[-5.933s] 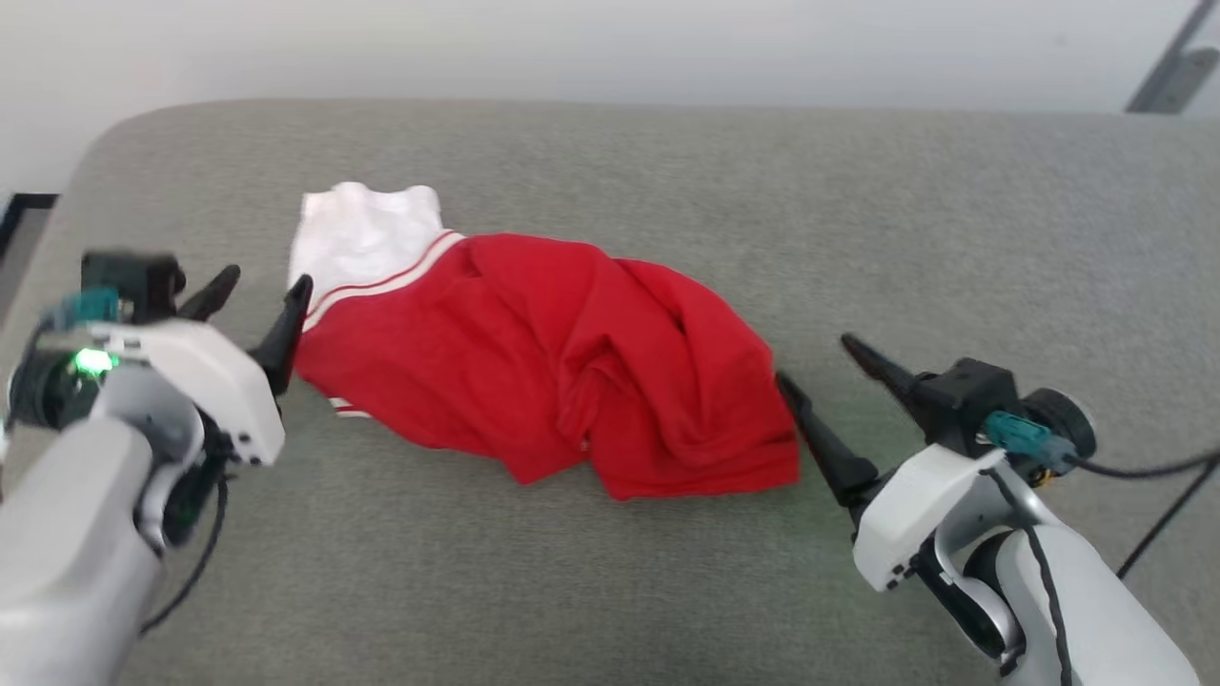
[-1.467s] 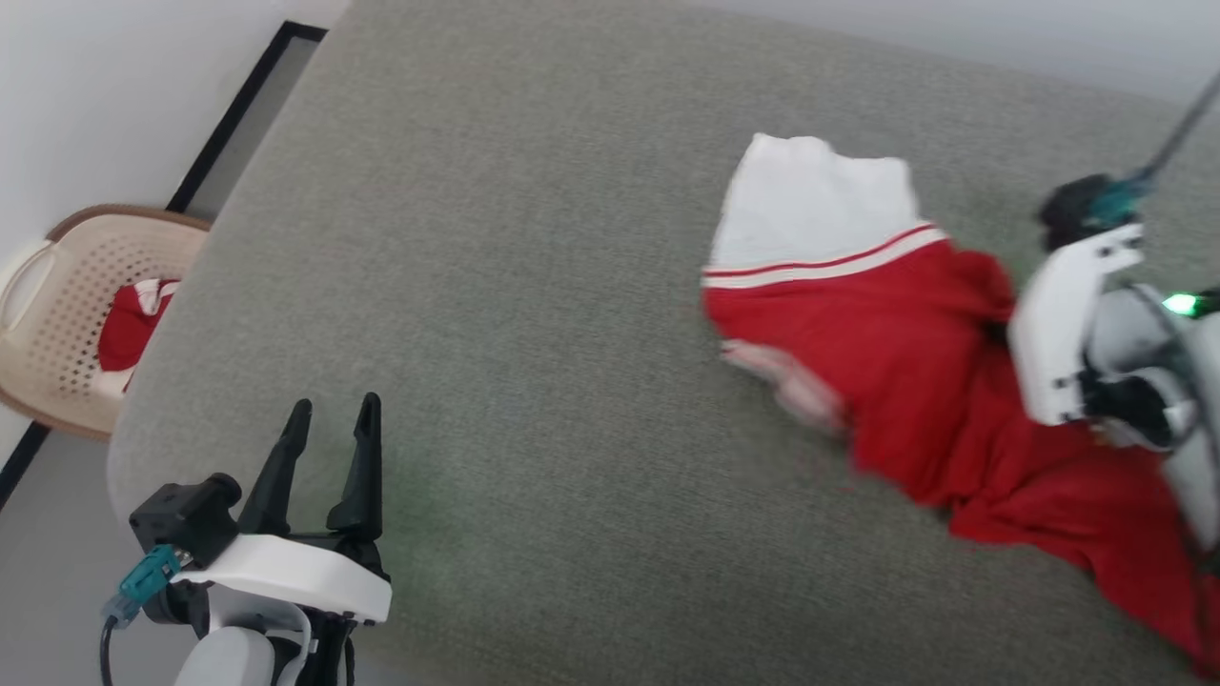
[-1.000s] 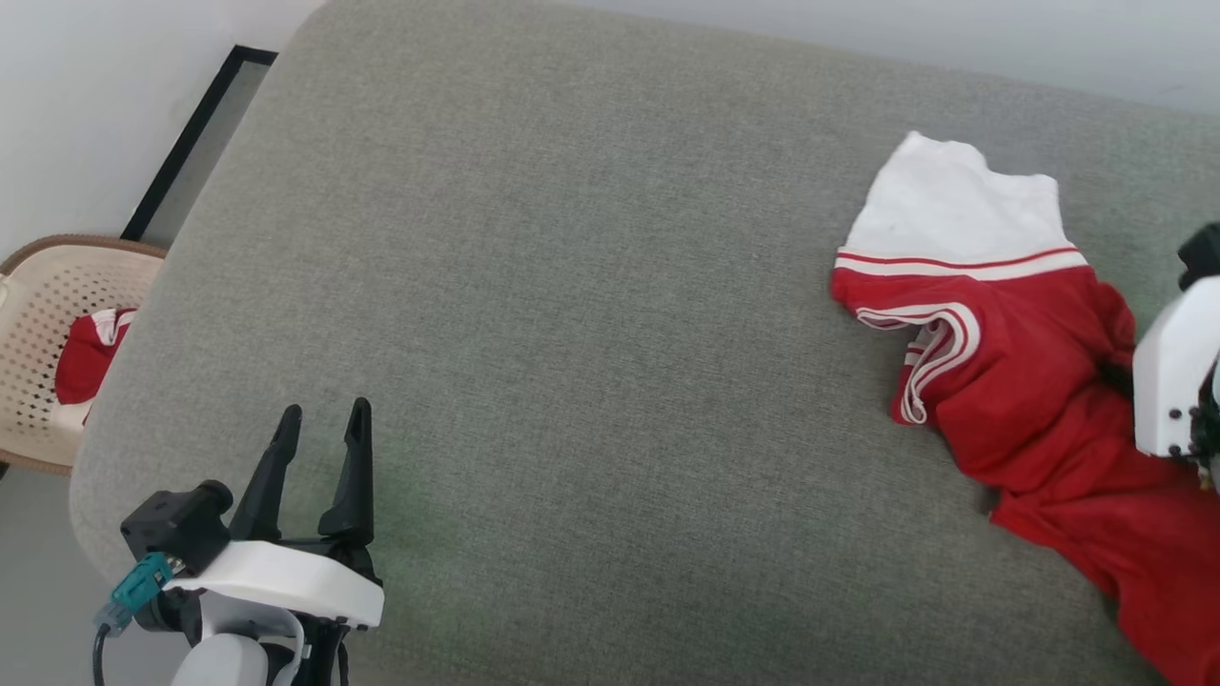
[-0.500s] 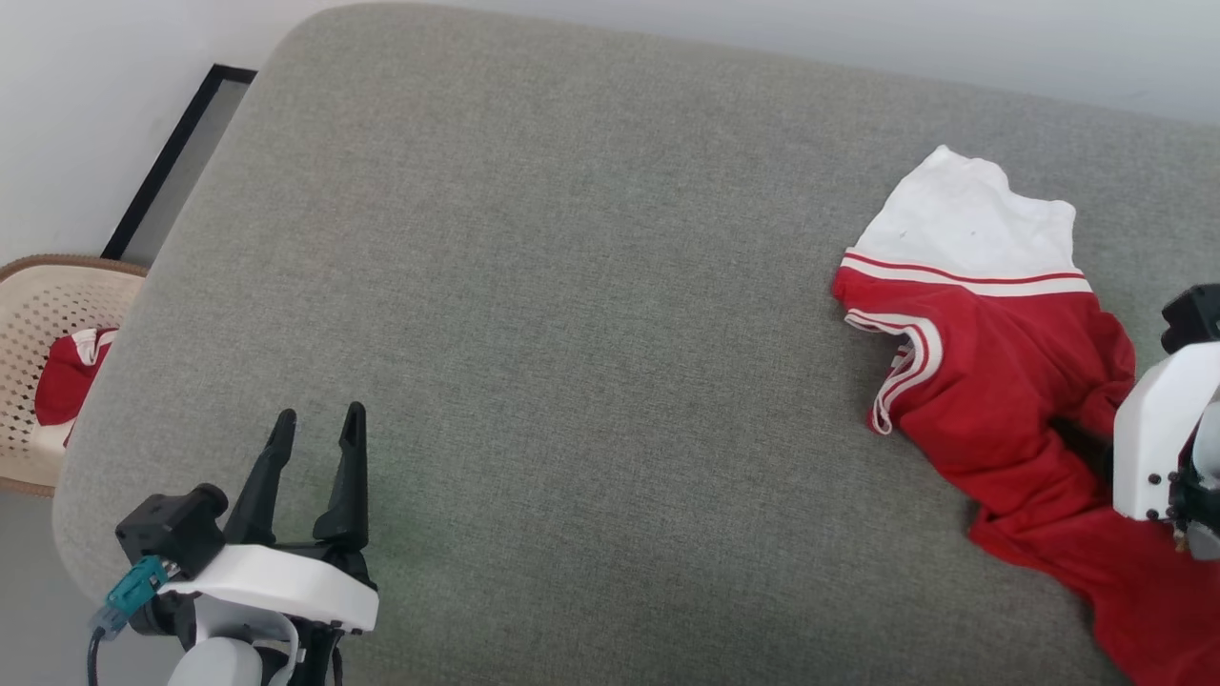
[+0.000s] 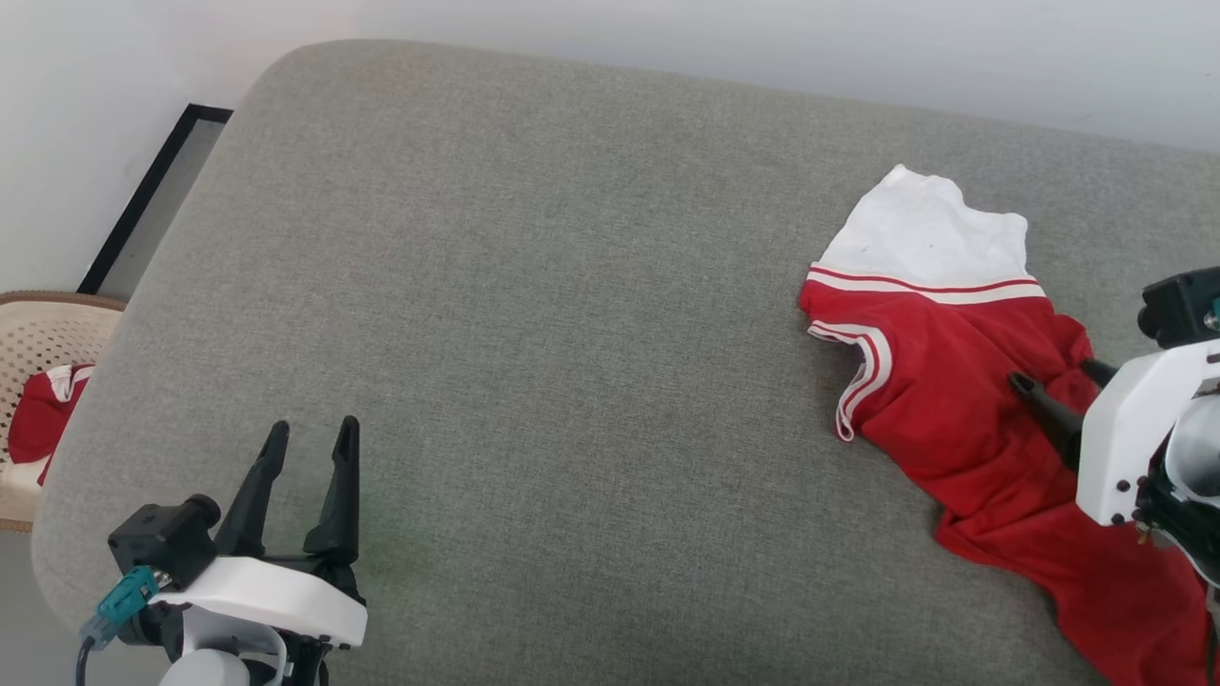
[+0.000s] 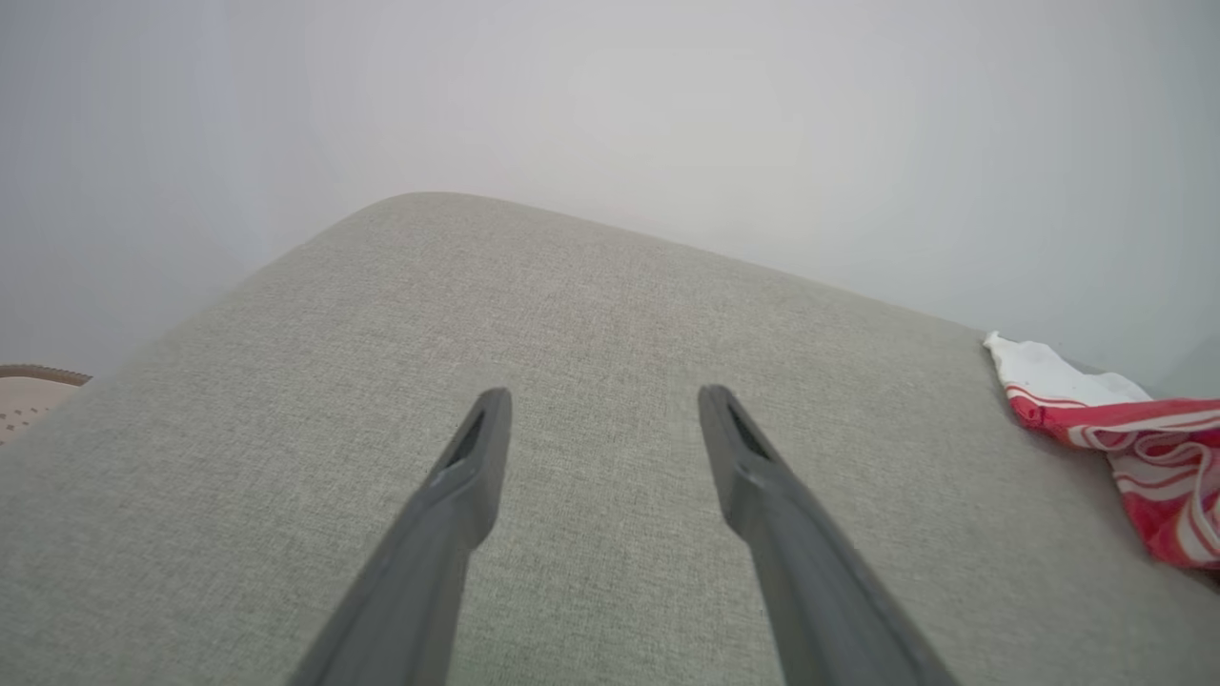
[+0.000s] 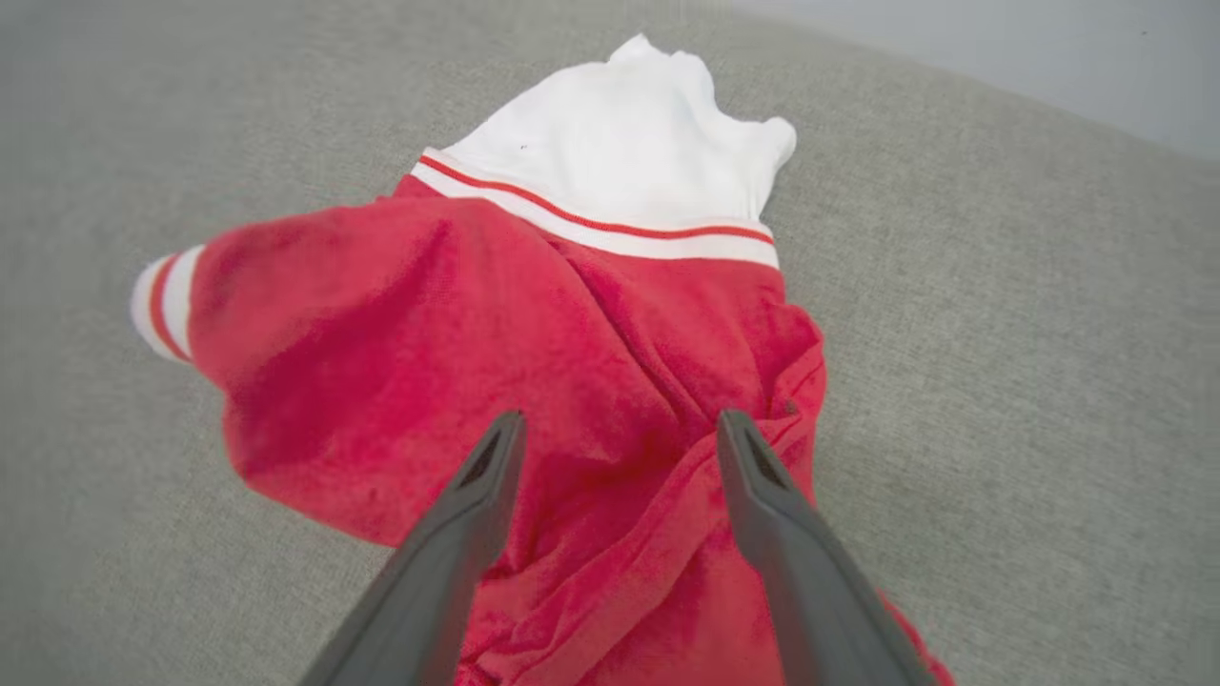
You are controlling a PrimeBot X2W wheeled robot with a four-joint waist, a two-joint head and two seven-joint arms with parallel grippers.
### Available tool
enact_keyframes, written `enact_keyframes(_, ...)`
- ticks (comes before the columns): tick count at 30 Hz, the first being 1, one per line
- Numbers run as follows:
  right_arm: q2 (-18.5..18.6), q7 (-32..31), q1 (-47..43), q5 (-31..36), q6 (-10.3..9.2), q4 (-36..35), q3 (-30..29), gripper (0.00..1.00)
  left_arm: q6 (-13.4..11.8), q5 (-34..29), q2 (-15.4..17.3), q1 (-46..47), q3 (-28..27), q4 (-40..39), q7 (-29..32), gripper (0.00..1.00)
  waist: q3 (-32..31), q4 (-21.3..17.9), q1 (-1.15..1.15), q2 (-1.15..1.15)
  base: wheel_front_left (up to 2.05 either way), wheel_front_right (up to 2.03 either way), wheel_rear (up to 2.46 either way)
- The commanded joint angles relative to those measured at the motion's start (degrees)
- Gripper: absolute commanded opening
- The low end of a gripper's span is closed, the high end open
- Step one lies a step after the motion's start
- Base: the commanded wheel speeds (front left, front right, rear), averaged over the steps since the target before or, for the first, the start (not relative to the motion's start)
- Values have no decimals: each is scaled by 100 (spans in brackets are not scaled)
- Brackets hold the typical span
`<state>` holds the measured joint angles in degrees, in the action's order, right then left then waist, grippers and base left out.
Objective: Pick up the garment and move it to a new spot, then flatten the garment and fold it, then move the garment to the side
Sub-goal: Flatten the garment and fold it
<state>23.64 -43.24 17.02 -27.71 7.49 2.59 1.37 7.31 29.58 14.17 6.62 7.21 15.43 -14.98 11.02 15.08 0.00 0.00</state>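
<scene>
The garment (image 5: 953,400), a red T-shirt with a white upper part and striped trim, lies crumpled at the right end of the grey cushion (image 5: 572,333). In the right wrist view the garment (image 7: 534,324) spreads out just beyond my fingers, white part farthest away. My right gripper (image 5: 1056,379) hovers over its red body, open, with nothing between the fingers; the right gripper (image 7: 615,429) shows a wide gap. My left gripper (image 5: 310,433) stands open over bare cushion near the front left corner. From the left wrist, the left gripper (image 6: 602,405) points across the cushion, the garment (image 6: 1125,429) far to its right.
A beige perforated basket (image 5: 43,333) holding red-and-white cloth sits on the floor past the cushion's left edge. A pale wall runs behind the cushion, with a dark strip (image 5: 152,200) at its foot on the left.
My right gripper is still open over the garment, which lies loose on the cushion. The head camera has drifted, shifting the whole picture. The left gripper has moved and turned.
</scene>
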Motion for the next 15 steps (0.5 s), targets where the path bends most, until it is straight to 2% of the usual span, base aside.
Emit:
enact_keyframes(1, -11, 51, -26, 29, -1, -33, 9, 100, 17, 60, 11, -45, 10, -21, -26, 100, -7, -5, 0, 0, 0, 0, 0)
enact_keyframes(6, 73, 263, 162, 78, -1, -32, 112, 100, 17, 73, 30, 8, 99, -31, -26, 100, 5, 19, 0, 0, 0, 0, 0)
enact_keyframes(15, 224, 503, 573, 38, -1, 419, 400, 100, 17, 126, 28, 149, 293, -47, -26, 100, 105, 160, 0, 0, 0, 0, 0)
